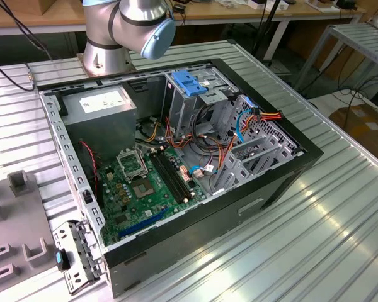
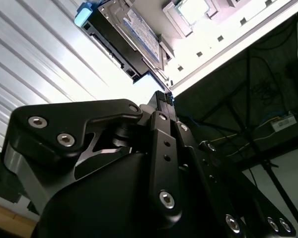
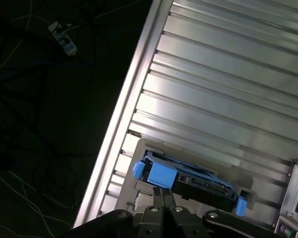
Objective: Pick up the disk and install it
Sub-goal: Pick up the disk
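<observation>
Disk (image 3: 198,184) not yet gripped or installed — seen on the table (image 3: 228,74), outside the case (image 1: 274,189); gripper (image 3: 163,190) well above it, jaws narrow, empty.

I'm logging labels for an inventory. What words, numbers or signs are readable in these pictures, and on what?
No text here can be read.
On the power-supply box, the white sticker: print too small to read.
On the disk, the label: print blurred, unreadable.
</observation>
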Motion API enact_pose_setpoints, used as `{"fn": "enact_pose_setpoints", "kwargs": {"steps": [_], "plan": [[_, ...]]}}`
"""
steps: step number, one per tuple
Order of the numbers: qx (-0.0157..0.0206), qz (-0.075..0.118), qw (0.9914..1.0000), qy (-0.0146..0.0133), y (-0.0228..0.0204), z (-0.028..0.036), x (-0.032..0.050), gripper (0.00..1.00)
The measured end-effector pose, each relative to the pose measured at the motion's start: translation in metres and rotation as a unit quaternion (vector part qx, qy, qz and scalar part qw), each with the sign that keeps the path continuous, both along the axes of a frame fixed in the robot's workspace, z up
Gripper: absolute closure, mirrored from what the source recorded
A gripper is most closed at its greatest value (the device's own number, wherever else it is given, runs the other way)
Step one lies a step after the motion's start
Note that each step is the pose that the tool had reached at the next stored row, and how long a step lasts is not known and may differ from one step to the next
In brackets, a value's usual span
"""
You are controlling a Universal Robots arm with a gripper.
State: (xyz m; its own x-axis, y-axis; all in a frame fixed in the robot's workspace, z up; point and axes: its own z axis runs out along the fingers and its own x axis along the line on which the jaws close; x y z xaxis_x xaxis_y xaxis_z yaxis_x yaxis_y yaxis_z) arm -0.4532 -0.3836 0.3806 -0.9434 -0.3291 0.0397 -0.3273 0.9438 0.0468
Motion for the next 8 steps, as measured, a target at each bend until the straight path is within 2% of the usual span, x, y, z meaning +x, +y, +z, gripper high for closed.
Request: {"fn": "enact_pose_setpoints", "kwargs": {"steps": [8], "plan": [[0.0000,0.030,0.99956,-0.0007,0.0001,-0.0006,0.0018,0.89]]}}
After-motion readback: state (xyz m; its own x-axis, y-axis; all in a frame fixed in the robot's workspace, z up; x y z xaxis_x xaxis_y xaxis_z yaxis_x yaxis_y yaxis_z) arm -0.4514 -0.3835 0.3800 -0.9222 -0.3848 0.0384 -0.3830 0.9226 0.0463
